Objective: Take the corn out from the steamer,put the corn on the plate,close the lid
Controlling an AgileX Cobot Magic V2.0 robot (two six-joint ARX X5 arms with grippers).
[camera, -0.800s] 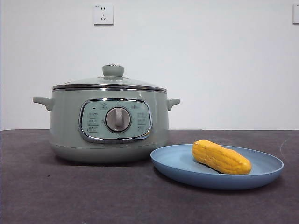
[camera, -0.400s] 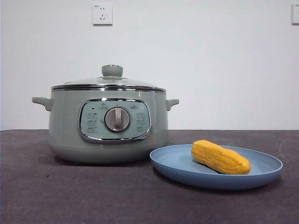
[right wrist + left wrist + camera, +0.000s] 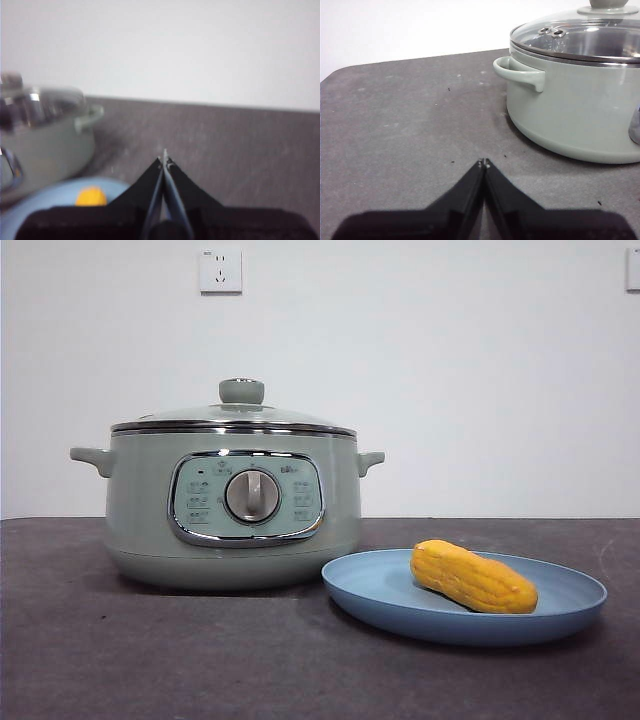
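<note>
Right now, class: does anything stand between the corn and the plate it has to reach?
Nothing does: the corn already lies on the plate, beside the steamer, whose lid is on.

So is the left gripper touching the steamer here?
Apart. The left wrist view shows the left gripper, jaws shut, with bare table between it and the steamer.

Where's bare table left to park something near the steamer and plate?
Open dark table lies in front of the steamer, and off its handle side near the shut left gripper. It is tight where the plate, holding the corn, sits close beside the steamer.
</note>
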